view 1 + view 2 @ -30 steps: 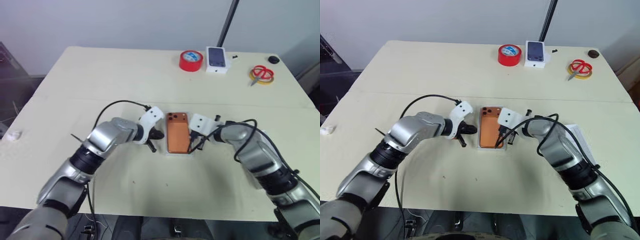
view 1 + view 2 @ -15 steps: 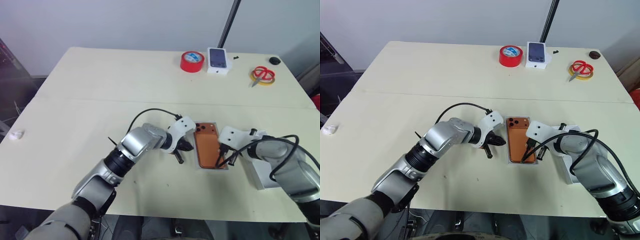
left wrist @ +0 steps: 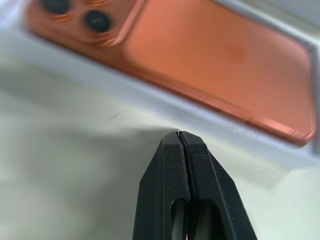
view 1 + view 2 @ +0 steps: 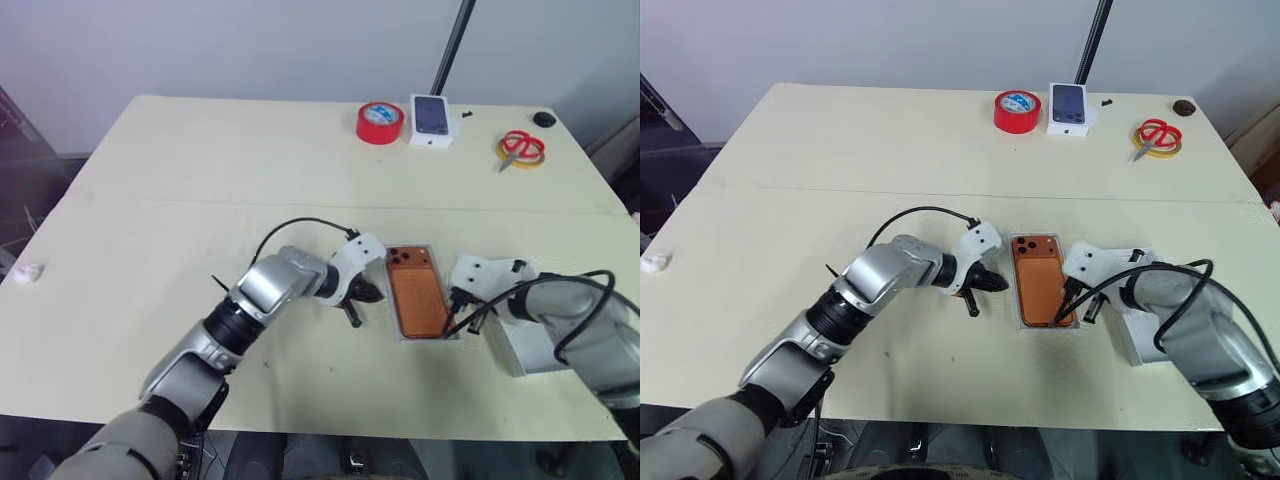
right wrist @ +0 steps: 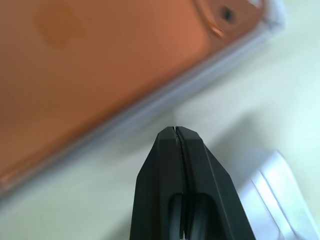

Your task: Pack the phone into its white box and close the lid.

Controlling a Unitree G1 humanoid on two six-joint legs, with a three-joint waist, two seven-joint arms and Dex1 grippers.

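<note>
Since a second ago your right pincer [image 4: 1072,312] has drawn back off the phone [image 4: 1040,280] to its right edge, while the left pincer [image 4: 985,290] has kept just beside the left rim; the phone and tray have slid to the right across the counter. Nearest you, both pincers are pressed together, fingertips meeting with no gap in the wrist views, and they hold nothing. Between them the phone lies flat, back up, inside the white box [image 4: 1018,322], lenses at the far end. A white panel [image 4: 1138,335] rests on the counter [image 4: 840,150] just right of the box, partly under your right arm. At the far edge of the counter sit a red tape roll [image 4: 1017,110], a small white box printed with a dark phone [image 4: 1069,108], and red scissors [image 4: 1157,135].
</note>
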